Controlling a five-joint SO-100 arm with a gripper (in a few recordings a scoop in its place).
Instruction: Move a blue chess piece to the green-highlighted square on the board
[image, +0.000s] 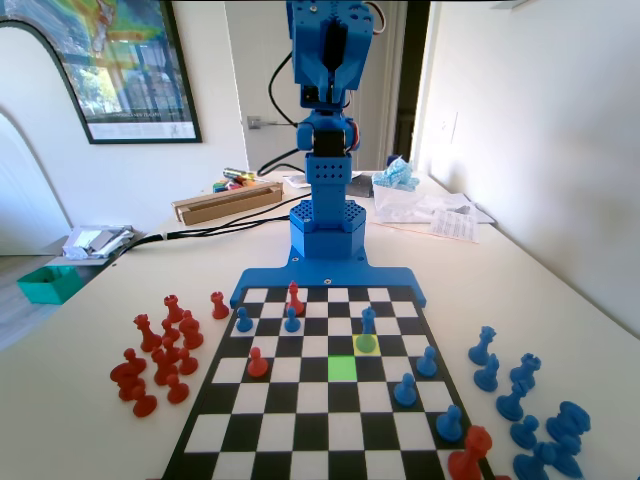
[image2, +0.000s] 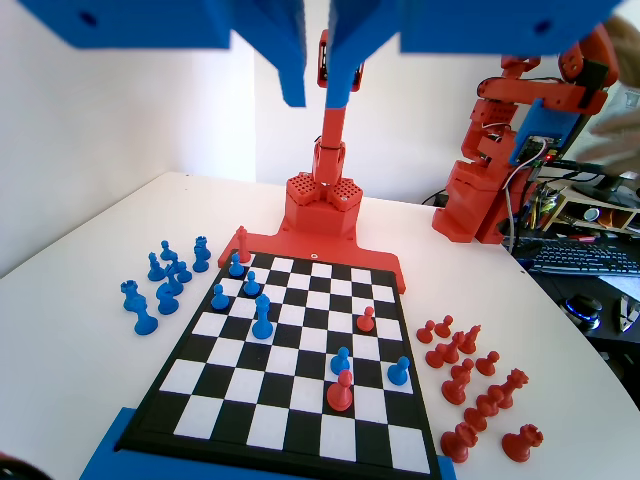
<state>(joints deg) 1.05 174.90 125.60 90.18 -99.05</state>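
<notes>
The slim blue chess piece (image: 368, 323) stands upright on the yellow-highlighted square (image: 367, 344), in the board's (image: 300, 430) third row from the blue arm. The green-highlighted square (image: 342, 367) lies one row nearer the fixed camera and one column to the left, with nothing on it. In the wrist view the same blue chess piece (image2: 262, 318) stands left of the board's (image2: 300, 430) middle. My gripper (image: 335, 60) is raised high over the arm's base, well away from the piece. Its jaws (image2: 318, 98) hang slightly apart, open, with nothing between them.
On the board are blue pawns (image: 405, 390), a red pawn (image: 257, 362) and a tall red piece (image: 294, 297). Several red pieces (image: 160, 350) stand left of the board and several blue ones (image: 525, 410) right of it. A cardboard box (image: 228, 202) lies behind.
</notes>
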